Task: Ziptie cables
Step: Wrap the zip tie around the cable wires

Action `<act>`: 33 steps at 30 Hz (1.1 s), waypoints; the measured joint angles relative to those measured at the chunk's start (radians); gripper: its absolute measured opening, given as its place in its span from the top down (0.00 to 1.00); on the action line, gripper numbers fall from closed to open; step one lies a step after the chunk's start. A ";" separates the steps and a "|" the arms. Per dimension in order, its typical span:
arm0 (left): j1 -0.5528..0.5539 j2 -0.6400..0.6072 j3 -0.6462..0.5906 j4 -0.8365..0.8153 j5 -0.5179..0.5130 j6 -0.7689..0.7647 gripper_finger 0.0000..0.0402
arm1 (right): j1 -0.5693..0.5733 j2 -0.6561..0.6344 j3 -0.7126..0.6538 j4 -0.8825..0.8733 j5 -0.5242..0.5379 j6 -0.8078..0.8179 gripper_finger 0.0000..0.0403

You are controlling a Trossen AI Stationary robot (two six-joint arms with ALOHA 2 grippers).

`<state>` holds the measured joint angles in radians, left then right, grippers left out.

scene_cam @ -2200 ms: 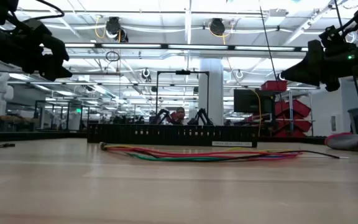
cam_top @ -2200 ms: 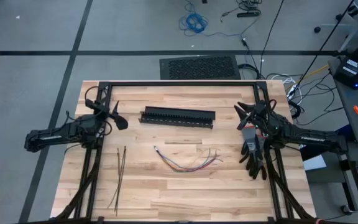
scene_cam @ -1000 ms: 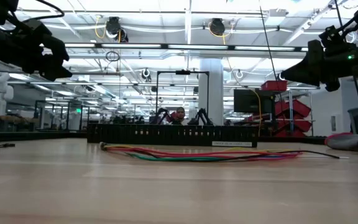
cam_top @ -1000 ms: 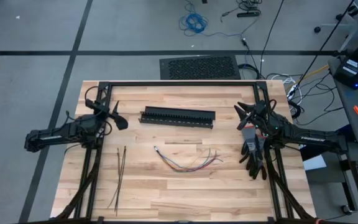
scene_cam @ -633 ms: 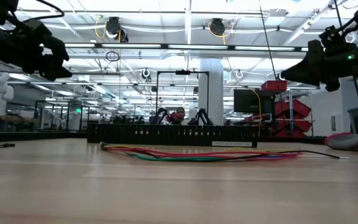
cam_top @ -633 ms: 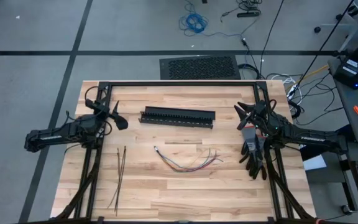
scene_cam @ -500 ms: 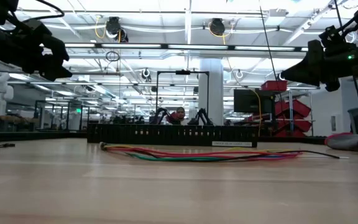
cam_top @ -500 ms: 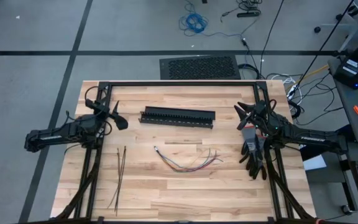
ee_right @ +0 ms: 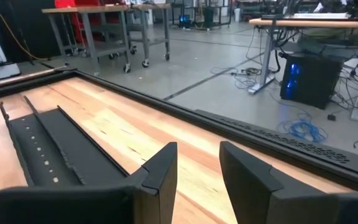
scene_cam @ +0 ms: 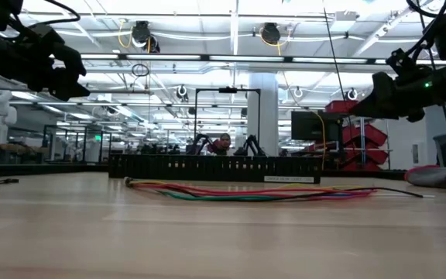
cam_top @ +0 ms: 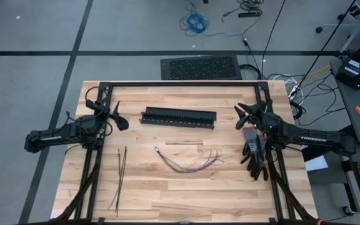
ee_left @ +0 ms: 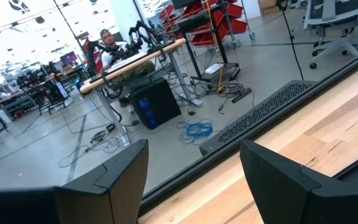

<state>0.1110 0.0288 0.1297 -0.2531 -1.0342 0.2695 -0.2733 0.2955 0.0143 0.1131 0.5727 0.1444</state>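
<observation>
The cables (cam_top: 189, 162), a loose bundle of thin coloured wires, lie flat on the wooden table's middle, and the low view shows the cables (scene_cam: 254, 191) too. The zipties (cam_top: 120, 176), thin dark strips, lie on the table's near left. My left gripper (cam_top: 119, 116) hovers open at the table's far left, above the wood, with nothing between its fingers (ee_left: 114, 180). My right gripper (cam_top: 238, 117) hovers at the far right, right of the black duct, its fingers (ee_right: 160, 168) a small gap apart with nothing between them.
A long black slotted duct (cam_top: 179, 117) lies across the far middle of the table, also seen in the right wrist view (ee_right: 48, 149). A dark glove-like heap (cam_top: 255, 159) sits at the right edge under my right arm. Bare wood lies around the cables.
My right gripper has sunk a little and tipped slightly downward, swinging a touch toward the table's middle. Its finger gap looks the same. The cables, zipties and duct have not moved.
</observation>
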 joint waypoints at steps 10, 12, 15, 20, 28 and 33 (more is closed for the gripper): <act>0.000 0.000 0.000 0.000 0.000 0.000 0.37 | 0.000 0.000 0.000 0.001 -0.001 0.000 0.72; 0.000 0.000 0.000 0.000 0.000 0.000 0.37 | 0.000 0.000 0.000 0.001 -0.001 0.000 0.72; 0.000 0.000 0.000 0.000 0.000 0.000 0.37 | 0.000 0.000 0.000 0.001 -0.001 0.000 0.72; 0.000 0.000 0.000 0.000 0.000 0.000 0.37 | 0.000 0.000 0.000 0.001 -0.001 -0.005 0.72; 0.000 0.000 0.000 0.000 0.000 0.000 0.37 | 0.000 0.000 0.000 0.001 -0.001 -0.002 0.72; 0.000 0.000 0.000 0.000 0.000 0.000 0.37 | 0.000 0.000 0.000 0.076 -0.001 -0.001 0.72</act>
<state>0.1109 0.0288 0.1295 -0.2531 -1.0344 0.2695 -0.2733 0.2958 0.0143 0.1893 0.5720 0.1433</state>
